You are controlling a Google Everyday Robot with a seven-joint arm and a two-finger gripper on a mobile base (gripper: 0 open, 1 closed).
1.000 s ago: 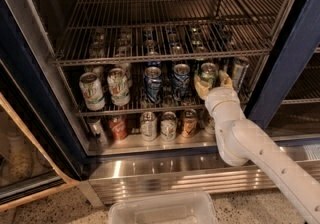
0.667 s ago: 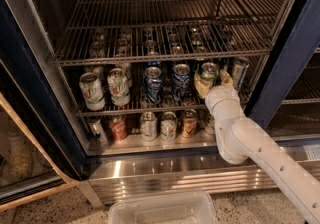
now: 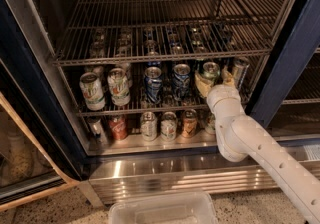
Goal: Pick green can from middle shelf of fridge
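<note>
The green can [image 3: 210, 70] stands on the middle shelf [image 3: 125, 111], a grey wire rack, towards the right side of the fridge [image 3: 287, 68]. My gripper [image 3: 215, 81] reaches in from the lower right on a white arm. Its yellowish fingers [image 3: 202, 86] sit on either side of the green can and are still open around its lower body. The can is upright, and its silver top shows above the gripper. Its base is hidden behind the gripper.
On the same rack are two white cans with green logos [image 3: 92, 90], two blue cans [image 3: 153, 83] and a silver can [image 3: 240, 71] right of the green one. Several cans [image 3: 148, 124] stand on the floor panel below. A clear plastic bin [image 3: 162, 209] sits in front.
The gripper has stayed at the green can. The can looks shifted very slightly to the right between the fingers. Nothing else has moved.
</note>
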